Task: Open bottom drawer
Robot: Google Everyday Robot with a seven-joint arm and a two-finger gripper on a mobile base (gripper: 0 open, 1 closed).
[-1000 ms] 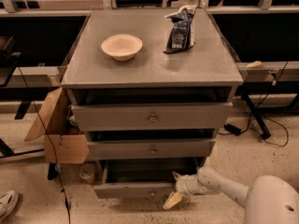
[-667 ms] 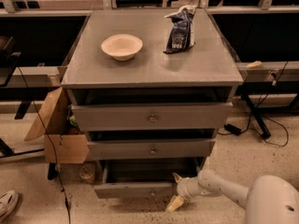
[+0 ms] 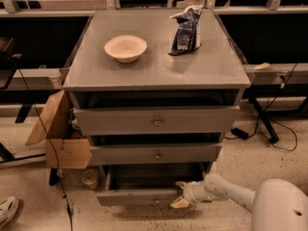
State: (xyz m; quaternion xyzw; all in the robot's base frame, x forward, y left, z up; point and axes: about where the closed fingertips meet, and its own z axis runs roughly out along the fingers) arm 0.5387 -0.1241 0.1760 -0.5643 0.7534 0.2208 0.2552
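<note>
The bottom drawer [image 3: 137, 197] is the lowest and narrowest grey front of the cabinet. It stands pulled out part way, with its plain grey tray [image 3: 149, 181] showing behind the front panel. My gripper [image 3: 179, 194] is at the right end of that front panel, low near the floor, to the right of the small knob [image 3: 157, 200]. Its pale fingers [image 3: 180, 204] stand apart, one above and one below the panel's end. My white arm [image 3: 226, 191] reaches in from the lower right.
The middle drawer [image 3: 156, 154] and the top drawer [image 3: 156, 121] are slightly out. On the cabinet top stand a beige bowl [image 3: 125, 47] and a dark chip bag [image 3: 186, 30]. A cardboard box [image 3: 60, 136] and cables lie at the left; a shoe [image 3: 7, 211] is at the lower left.
My gripper has shifted slightly at the right end of the bottom drawer front. The drawer stays pulled out about as far as before.
</note>
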